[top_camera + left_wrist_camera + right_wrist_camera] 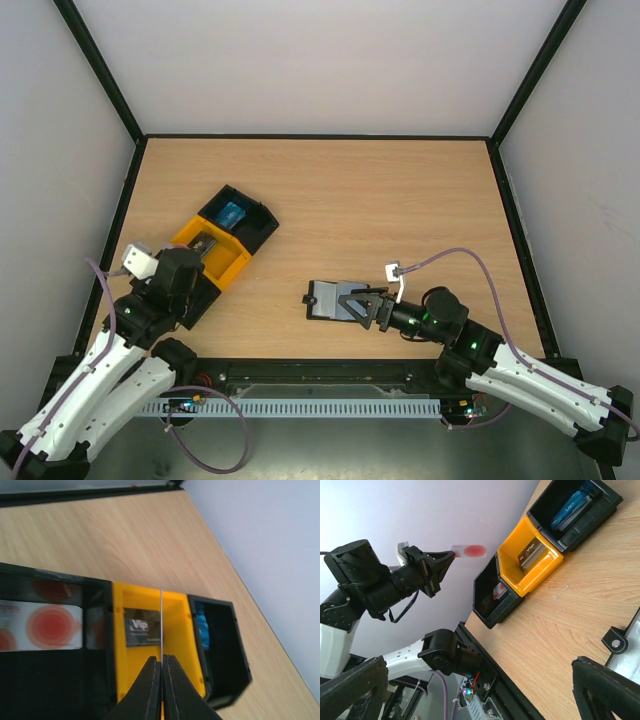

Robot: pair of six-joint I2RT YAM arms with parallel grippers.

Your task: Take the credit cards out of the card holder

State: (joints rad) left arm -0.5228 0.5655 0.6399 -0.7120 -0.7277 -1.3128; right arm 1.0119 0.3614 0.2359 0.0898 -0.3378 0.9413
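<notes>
The card holder point(328, 300), a flat black case with a grey-blue panel, lies on the table at centre right. Its snap tab shows at the right edge of the right wrist view point(615, 640). My right gripper point(358, 305) is open over the holder, its fingers spread wide point(480, 670). My left gripper point(186, 285) is shut on a thin white card with a red spot point(469, 550), held above the trays. That card shows edge-on in the left wrist view point(161, 622), pinched at my left gripper point(162, 660).
Three open trays stand in a row at the left. The far black tray point(262, 222) holds a blue card point(232, 213). The orange tray point(235, 262) holds a dark card point(142, 626). The near black tray point(60, 680) holds a red-circled card point(45, 627).
</notes>
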